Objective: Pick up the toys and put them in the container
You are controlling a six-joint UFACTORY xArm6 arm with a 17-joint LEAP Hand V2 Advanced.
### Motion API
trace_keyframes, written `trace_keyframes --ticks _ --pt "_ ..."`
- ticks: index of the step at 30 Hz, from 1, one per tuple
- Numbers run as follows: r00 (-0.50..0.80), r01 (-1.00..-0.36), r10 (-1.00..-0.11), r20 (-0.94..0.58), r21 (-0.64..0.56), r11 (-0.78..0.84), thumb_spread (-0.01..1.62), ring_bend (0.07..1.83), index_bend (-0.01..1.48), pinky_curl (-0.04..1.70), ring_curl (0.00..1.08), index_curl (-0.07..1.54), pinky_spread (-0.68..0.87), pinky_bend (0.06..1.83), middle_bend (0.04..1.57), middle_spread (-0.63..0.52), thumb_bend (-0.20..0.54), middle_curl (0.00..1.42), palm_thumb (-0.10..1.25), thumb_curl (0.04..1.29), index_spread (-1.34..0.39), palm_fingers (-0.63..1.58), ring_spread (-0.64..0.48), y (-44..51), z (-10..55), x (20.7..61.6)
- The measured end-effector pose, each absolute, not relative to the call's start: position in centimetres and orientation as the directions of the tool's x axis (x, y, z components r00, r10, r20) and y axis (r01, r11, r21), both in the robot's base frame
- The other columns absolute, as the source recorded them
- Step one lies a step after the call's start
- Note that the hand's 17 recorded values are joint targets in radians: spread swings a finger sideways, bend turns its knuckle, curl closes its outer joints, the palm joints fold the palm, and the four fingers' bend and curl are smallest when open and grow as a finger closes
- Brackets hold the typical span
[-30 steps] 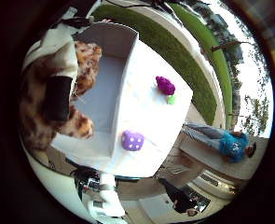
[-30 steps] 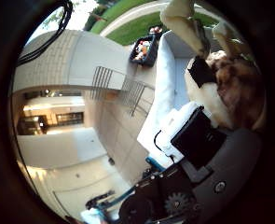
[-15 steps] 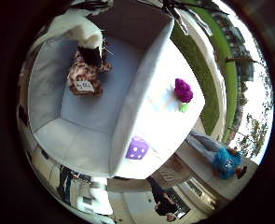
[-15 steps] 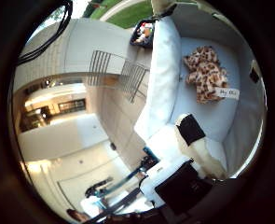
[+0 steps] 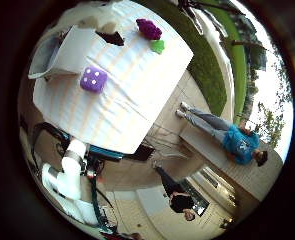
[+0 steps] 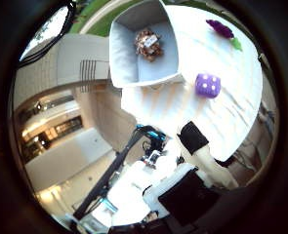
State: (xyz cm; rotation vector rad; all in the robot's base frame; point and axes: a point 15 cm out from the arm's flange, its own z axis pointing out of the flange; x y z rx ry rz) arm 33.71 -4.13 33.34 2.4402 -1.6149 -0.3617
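One spotted plush toy [image 6: 147, 43] lies in the white container [image 6: 118, 53]; a purple die [image 6: 207, 85] and plush grapes [image 6: 220, 28] sit on the white table [image 6: 231, 112]. The hand [image 6: 202, 161] looks released.

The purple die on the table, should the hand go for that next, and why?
Probably yes: move the hand over the purple die. The spotted plush toy already lies in the white container, while the die and the purple grape toy sit on the white table; the die looks nearer the palm.
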Motion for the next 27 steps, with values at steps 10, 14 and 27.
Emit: trace_keyframes --ticks 10,14,27 --pt "0.339 -0.879 -0.939 -0.052 0.337 -0.337 1.12 0.45 0.17 0.36 0.3 0.34 0.5 0.62 0.21 0.08 -0.03 0.39 0.65 0.36 -0.11 0.13 0.29 -6.5 23.6 34.1" --pt "0.345 -0.875 -0.937 -0.048 0.345 -0.339 1.11 0.44 0.17 0.35 0.3 0.33 0.49 0.6 0.19 0.08 -0.031 0.38 0.65 0.36 -0.1 0.12 0.29 -5.7 21.0 34.7" --pt "0.364 -0.861 -0.932 -0.004 0.38 -0.338 1.11 0.61 0.18 0.26 0.33 0.31 0.47 0.53 0.38 -0.02 -0.023 0.43 0.66 0.35 -0.12 0.65 0.22 -4.6 16.5 36.4"
